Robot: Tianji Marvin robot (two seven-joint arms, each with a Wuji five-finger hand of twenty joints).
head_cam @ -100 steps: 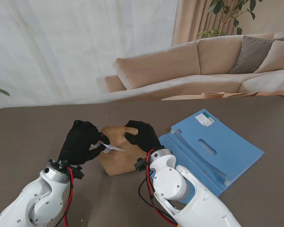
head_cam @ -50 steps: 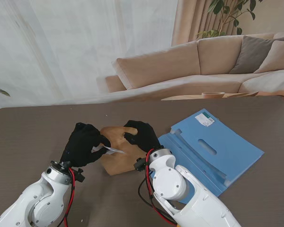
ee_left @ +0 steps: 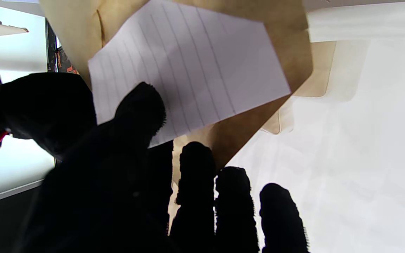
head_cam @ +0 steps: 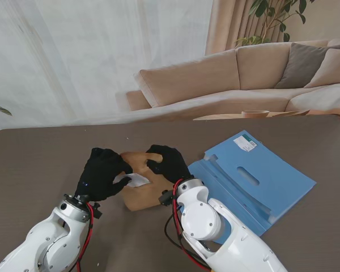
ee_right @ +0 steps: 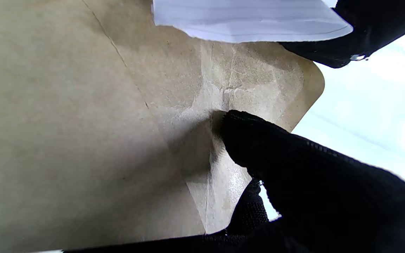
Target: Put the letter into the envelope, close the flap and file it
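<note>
The left hand (head_cam: 103,171) pinched the lined letter (head_cam: 135,180) over the envelope (head_cam: 141,190), apparently aiming at its mouth. The right hand (head_cam: 167,162) gripped the flap (ee_right: 258,88), holding it clear, beside the blue folder (head_cam: 255,178).

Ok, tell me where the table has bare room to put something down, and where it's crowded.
Bare table stretches left of the left hand, and along the far edge beyond the envelope. There is more bare top nearer to me, right of the right arm. Crowded: the middle, where both hands, the right hand included, work the letter and envelope, with the blue folder just to their right.
</note>
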